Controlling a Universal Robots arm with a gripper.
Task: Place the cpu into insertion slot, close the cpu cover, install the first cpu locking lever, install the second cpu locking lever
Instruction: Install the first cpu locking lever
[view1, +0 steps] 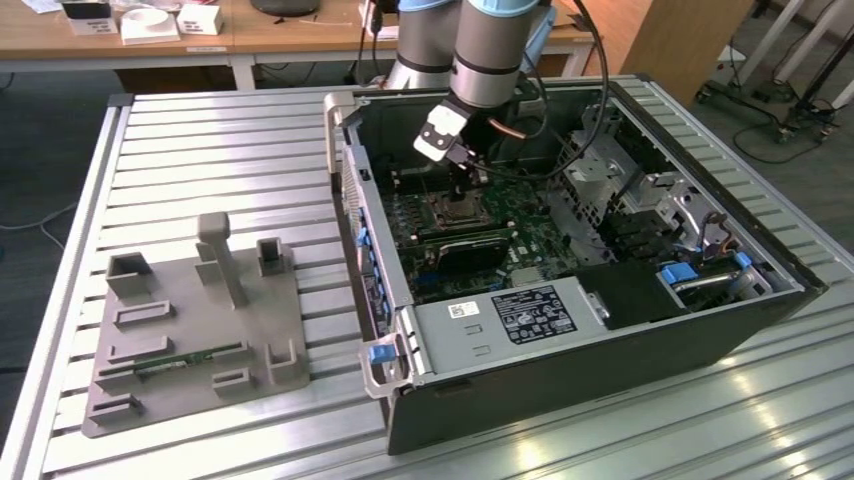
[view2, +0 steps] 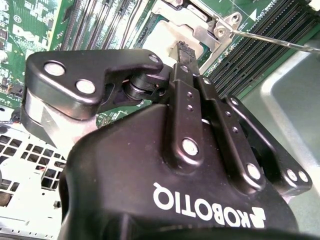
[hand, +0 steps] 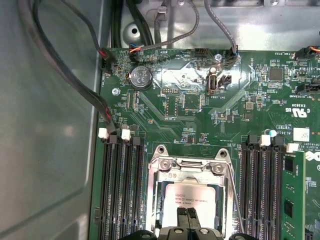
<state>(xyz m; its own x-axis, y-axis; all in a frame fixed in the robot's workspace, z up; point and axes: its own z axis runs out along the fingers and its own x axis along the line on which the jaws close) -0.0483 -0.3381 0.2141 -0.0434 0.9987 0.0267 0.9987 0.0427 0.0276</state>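
Right now my gripper (view1: 461, 187) hangs inside the open computer case (view1: 747, 300), which lies on its side on the slatted table (view1: 214, 150). It points straight down at the insertion slot (view1: 459, 212) in the far half of the green board (hand: 190, 100).

My fingers are drawn together, pad against pad, and I see nothing pinched between them. In the first wrist view their joined tip (hand: 188, 216) sits over the near edge of the cpu (hand: 192, 196), either touching it or just above it; I cannot tell which. I judge they are closed this way to make one narrow point for pressing or nudging, since spread fingers would foul the parts around the slot.

The cpu lies flat in the slot, with its grey top showing through the square window of the cpu cover (hand: 190, 172). The cover looks folded down around the cpu, so its frame bears on the chip's edges and leaves the middle bare. So the chip is in place and the cover appears closed.

A thin wire lever (hand: 234, 195) runs along one side of the slot, between it and a bank of long memory slots (hand: 260, 190). I cannot tell whether it is hooked under its catch.

On the exterior view's left, well apart from the case, a grey parts fixture (view1: 187, 320) stands on the table.
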